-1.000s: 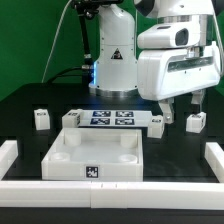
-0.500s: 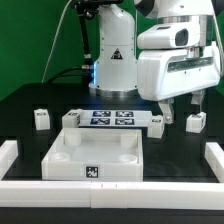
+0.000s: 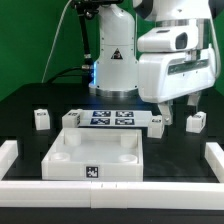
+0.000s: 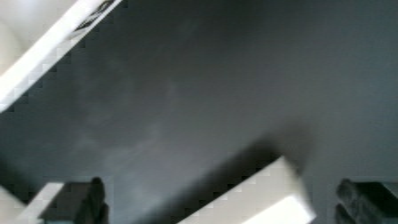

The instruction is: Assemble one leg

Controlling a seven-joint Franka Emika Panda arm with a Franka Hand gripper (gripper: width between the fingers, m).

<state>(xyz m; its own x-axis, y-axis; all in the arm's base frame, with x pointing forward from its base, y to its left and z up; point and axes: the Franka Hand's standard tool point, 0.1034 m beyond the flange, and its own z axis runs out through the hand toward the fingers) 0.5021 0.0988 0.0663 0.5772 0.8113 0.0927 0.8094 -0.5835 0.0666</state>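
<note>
Several white legs stand on the black table: two at the exterior view's left (image 3: 41, 120) (image 3: 72, 119) and two at its right (image 3: 157, 123) (image 3: 195, 122). The large white tray-shaped part (image 3: 70, 152) lies in front of them. My gripper (image 3: 180, 107) hangs open and empty just above the table, over the gap between the two right legs, touching neither. In the wrist view my gripper (image 4: 222, 205) has its dark fingers (image 4: 80, 200) wide apart over dark table. A blurred white shape (image 4: 294, 195) lies between them; I cannot tell what it is.
The marker board (image 3: 110, 118) lies flat behind the tray-shaped part. Low white rails border the table at the left (image 3: 8, 150), right (image 3: 215, 152) and front (image 3: 110, 190). The robot's base (image 3: 112, 60) stands at the back. A white edge (image 4: 45, 50) shows in the wrist view.
The arm's wrist has shifted slightly; the gripper stays open over the same spot. No part has moved.
</note>
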